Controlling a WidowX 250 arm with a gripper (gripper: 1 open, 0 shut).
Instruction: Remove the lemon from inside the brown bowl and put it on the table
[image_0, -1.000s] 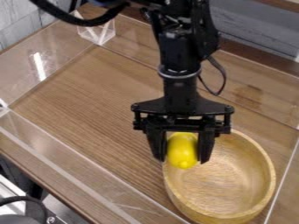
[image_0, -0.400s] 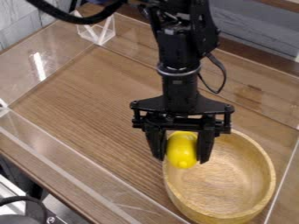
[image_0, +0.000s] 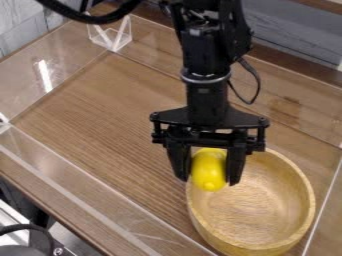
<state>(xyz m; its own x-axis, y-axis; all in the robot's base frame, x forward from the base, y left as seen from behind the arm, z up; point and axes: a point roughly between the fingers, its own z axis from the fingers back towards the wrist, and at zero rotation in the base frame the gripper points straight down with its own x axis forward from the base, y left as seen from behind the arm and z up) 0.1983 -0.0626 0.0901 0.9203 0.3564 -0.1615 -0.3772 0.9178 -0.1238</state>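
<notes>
The yellow lemon (image_0: 209, 173) sits between the black fingers of my gripper (image_0: 209, 172), which is shut on it. It hangs over the far-left rim of the brown bowl (image_0: 267, 215), just above the bowl's inside. The bowl rests at the lower right of the wood-grain table (image_0: 107, 110). My arm comes down from the top of the view and points almost straight down.
Clear plastic walls (image_0: 54, 60) border the table on the left and front. A small clear stand (image_0: 112, 36) sits at the far edge. Bare tabletop lies left of the bowl.
</notes>
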